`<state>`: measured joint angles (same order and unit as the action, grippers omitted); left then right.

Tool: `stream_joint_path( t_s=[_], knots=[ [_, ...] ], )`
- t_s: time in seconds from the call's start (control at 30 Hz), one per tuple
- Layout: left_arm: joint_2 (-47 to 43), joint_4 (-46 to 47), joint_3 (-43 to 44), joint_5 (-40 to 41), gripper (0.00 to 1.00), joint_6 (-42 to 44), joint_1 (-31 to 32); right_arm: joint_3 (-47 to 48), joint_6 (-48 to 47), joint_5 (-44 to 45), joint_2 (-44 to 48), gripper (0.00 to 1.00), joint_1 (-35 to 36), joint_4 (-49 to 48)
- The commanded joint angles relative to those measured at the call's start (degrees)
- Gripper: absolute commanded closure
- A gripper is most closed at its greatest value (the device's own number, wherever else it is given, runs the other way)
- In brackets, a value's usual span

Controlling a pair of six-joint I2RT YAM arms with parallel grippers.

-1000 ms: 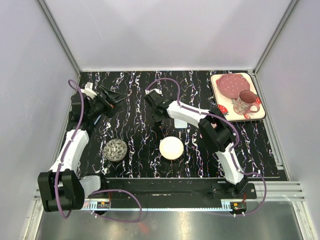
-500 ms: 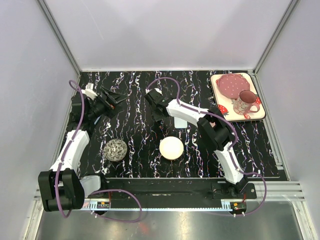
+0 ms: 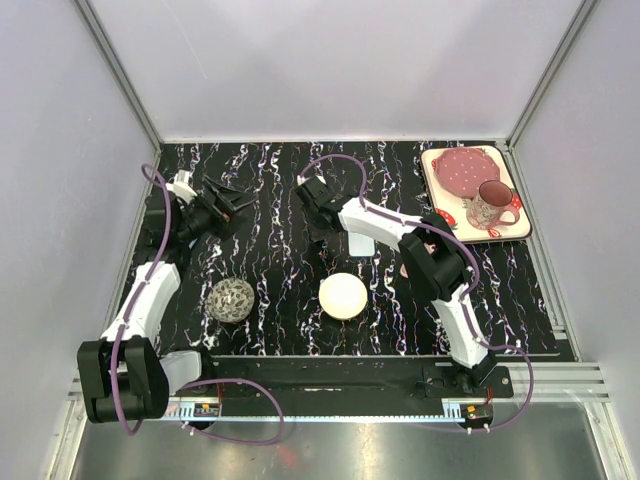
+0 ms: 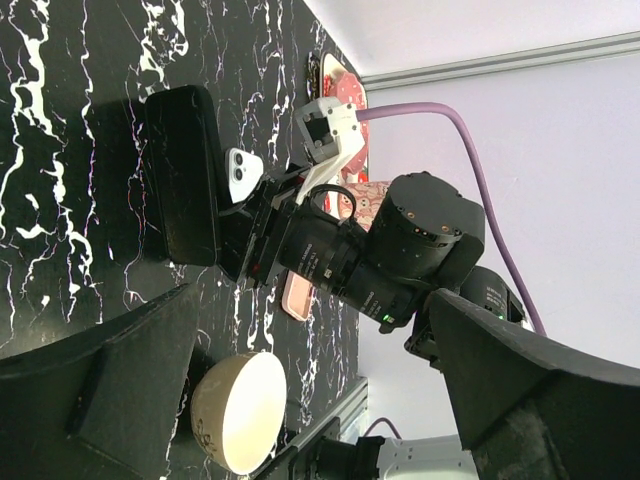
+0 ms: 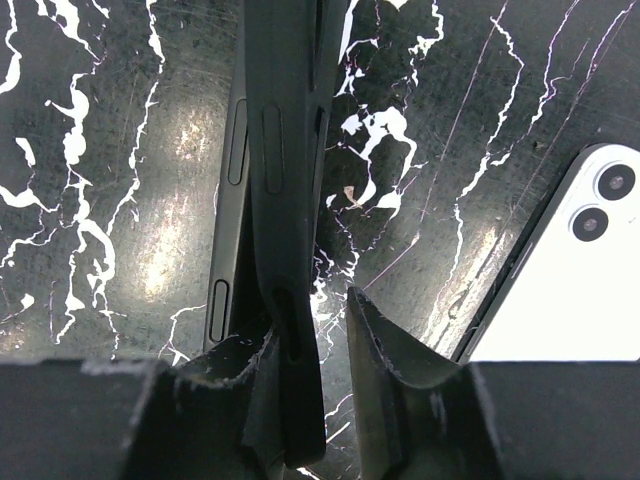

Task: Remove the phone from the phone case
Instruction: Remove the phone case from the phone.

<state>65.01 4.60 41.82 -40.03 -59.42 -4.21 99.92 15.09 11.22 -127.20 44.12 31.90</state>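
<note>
- Step in hand, my read: the split looks done. The white twin-camera smartphone (image 5: 565, 290) lies bare, back up, on the black white-veined marble desk (image 3: 270, 260), with none of it inside the case.
- Black soft phone case (image 5: 285, 150) stands on its long edge, button cut-outs facing the wrist cam. Phone is just beside it, at about 4 o'clock from the case in the right wrist view. I can't tell whether they touch.
- Right claw (image 5: 312, 325) is closed down narrow on the case's side wall. One pad presses the wall and a thin sliver of desk shows at the other, so the grip looks light.
- Left claw (image 3: 235, 203) is spread wide with nothing in it. It hangs above the desk at 9 o'clock from the right claw, well apart, pointing at the work.
- In the left wrist view the case (image 4: 185, 170) reads as a dark slab, with the phone's camera corner (image 4: 243, 175) poking out behind it.
- Cream round bowl (image 3: 343, 296) sits near the phone (image 3: 360, 243), at about 7 o'clock from it in the top view.
- Next move needs:
  - carry the case off toward 10–11 o'clock, away from the phone, without dragging the wall across it
  - lay the case flat on bare desk, then spread the claw
  - keep the sweep off the bowl
- Risk: with a pinch that thin, the soft wall may fold or slip if the move is fast.
</note>
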Motion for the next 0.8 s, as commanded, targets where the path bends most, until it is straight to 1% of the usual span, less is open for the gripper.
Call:
stream_joint_path(
  t_s=[0.0, 0.07, 0.13, 0.17, 0.23, 0.3, 0.57, 0.6, 0.7, 0.73, 0.77],
  knots=[
    [-0.4, 3.0, -0.2, -1.5, 0.01, 0.2, 0.8, -4.8, 4.4, -8.0, -7.6, 0.67, 0.7, -0.7],
    [0.7, 0.0, 0.6, -0.7, 0.01, 1.7, 2.2, -5.2, 5.2, -9.1, -7.3, 0.67, 0.7, -0.6],
    [2.7, -4.4, 2.1, 1.8, 0.01, 5.6, 3.8, -5.4, 5.9, -10.3, -7.0, 0.67, 0.6, -0.7],
    [3.4, -4.4, 2.2, 2.5, 0.01, 6.8, 4.0, -5.2, 6.3, -11.0, -7.4, 0.67, 0.7, -0.7],
    [6.0, -4.4, 1.9, 3.9, 0.01, 7.1, 7.1, -4.5, 6.4, -12.9, -8.6, 0.67, 0.7, 0.6],
    [8.0, -4.4, 1.9, 4.8, 0.01, 7.5, 8.6, -3.6, 6.7, -13.9, -10.3, 0.68, 0.7, 1.9],
    [17.7, -4.4, 3.9, 9.4, 0.01, 11.0, 16.6, -3.1, 7.6, -16.7, -13.2, 0.68, 0.8, 2.0],
    [18.1, -4.4, 4.1, 11.5, 0.01, 11.8, 17.3, -3.1, 7.7, -16.9, -13.3, 0.69, 0.7, 2.0],
    [18.0, 0.4, 1.9, 13.0, 0.04, 14.5, 19.8, -3.2, 7.5, -18.0, -13.8, 0.69, 0.7, 2.0],
    [18.0, 3.5, 0.6, 13.0, 0.04, 15.2, 20.0, -3.2, 7.3, -18.3, -13.9, 0.69, 0.8, 2.1],
    [18.2, 4.5, 0.2, 13.0, 0.04, 16.3, 20.2, -3.3, 7.1, -19.0, -13.9, 0.7, 0.7, 2.0]
  ],
)
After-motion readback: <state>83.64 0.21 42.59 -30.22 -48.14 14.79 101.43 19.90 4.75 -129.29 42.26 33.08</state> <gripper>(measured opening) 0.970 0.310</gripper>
